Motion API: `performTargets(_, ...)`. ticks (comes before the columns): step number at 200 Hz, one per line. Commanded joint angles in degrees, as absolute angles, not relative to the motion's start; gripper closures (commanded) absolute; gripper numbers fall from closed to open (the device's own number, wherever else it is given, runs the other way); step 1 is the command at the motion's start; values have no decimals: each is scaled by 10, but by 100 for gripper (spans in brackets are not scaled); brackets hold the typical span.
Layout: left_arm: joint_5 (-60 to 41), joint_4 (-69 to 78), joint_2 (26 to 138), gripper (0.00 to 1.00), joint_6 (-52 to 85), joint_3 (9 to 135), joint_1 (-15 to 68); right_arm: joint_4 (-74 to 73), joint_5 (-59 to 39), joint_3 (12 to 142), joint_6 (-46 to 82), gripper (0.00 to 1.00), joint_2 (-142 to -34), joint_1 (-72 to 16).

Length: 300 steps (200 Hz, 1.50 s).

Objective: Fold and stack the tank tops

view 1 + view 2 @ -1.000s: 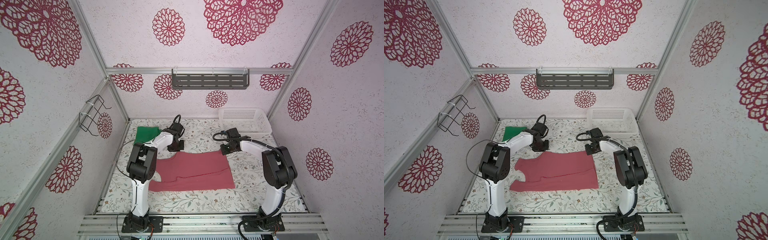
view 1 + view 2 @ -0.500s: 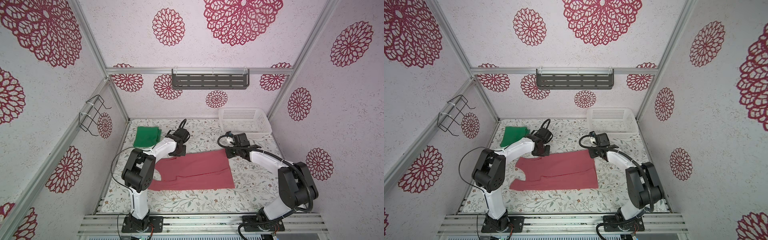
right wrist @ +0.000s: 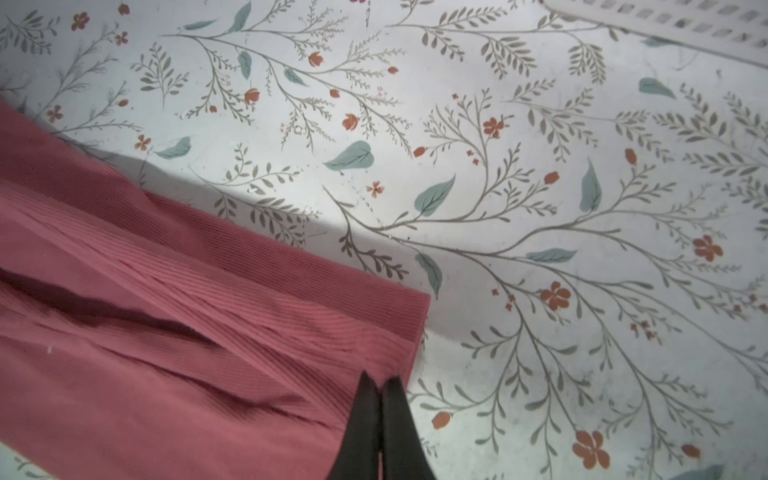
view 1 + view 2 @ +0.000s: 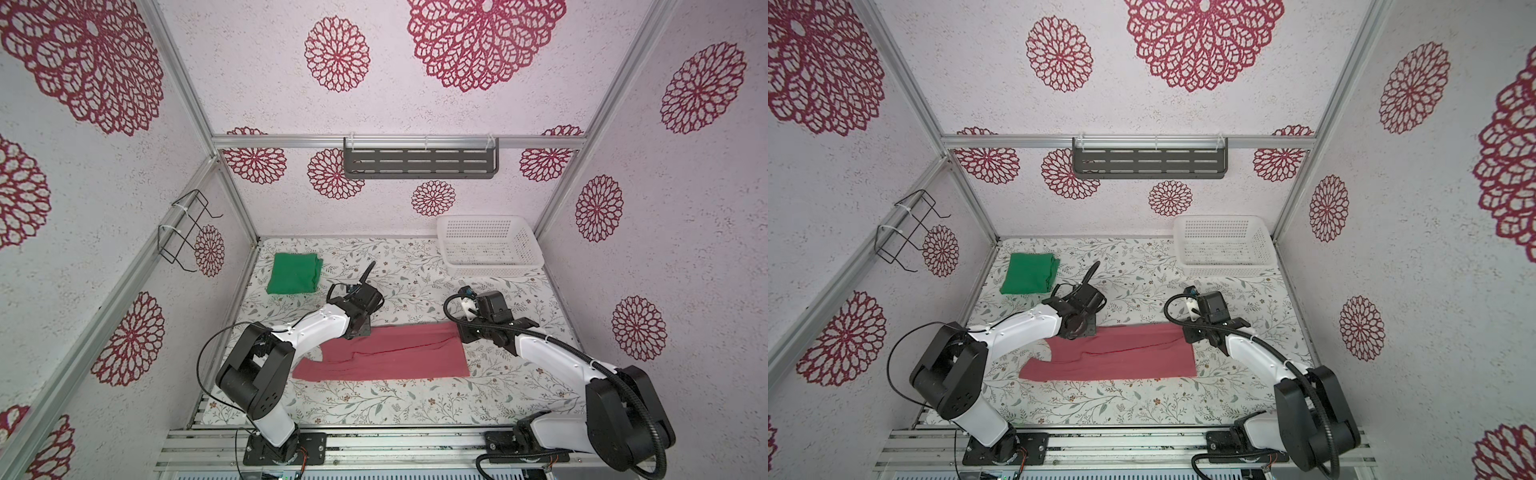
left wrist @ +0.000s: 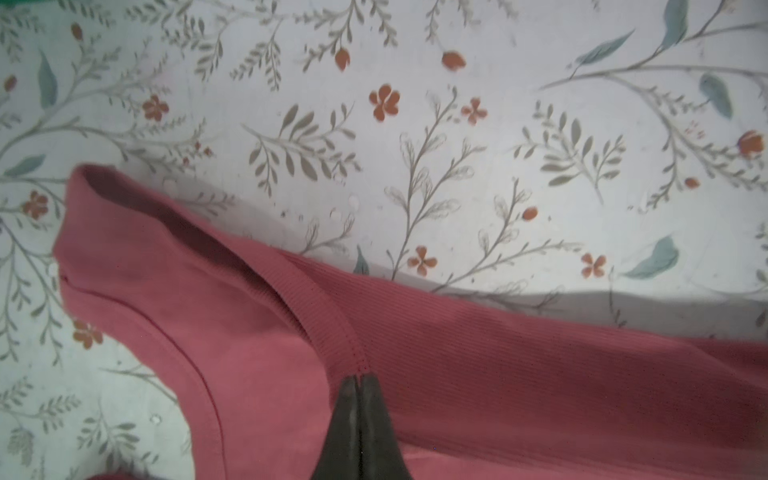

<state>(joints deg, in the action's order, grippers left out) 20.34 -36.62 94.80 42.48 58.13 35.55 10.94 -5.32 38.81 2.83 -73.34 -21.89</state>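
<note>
Green tank top [image 4: 295, 273] sat upper left in a top view; pink tank top [image 4: 395, 361] lay long, left to right, mid-frame, held along its upper edge. Left wrist: left gripper [image 5: 359, 379] clamped its ribbed band. Right wrist: right gripper [image 3: 380, 380] pinched its corner.

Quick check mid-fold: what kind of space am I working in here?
Likely a staged test booth, not a real home: wallpapered panels in an aluminium frame, arms bolted to a front rail, a red tank top on a floral tabletop.
</note>
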Motion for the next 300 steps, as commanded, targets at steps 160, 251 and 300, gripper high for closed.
performTargets(160, 264, -426, 808, 97, 707, 436, 478, 243, -21, 338, 165, 100, -590, -261)
performTargets(251, 280, -491, 672, 44, 593, 481, 365, 307, -9, 449, 181, 63, -625, -259)
performTargets(300, 141, -397, 820, 54, 501, 593, 358, 280, -15, 466, 248, 70, -706, -292)
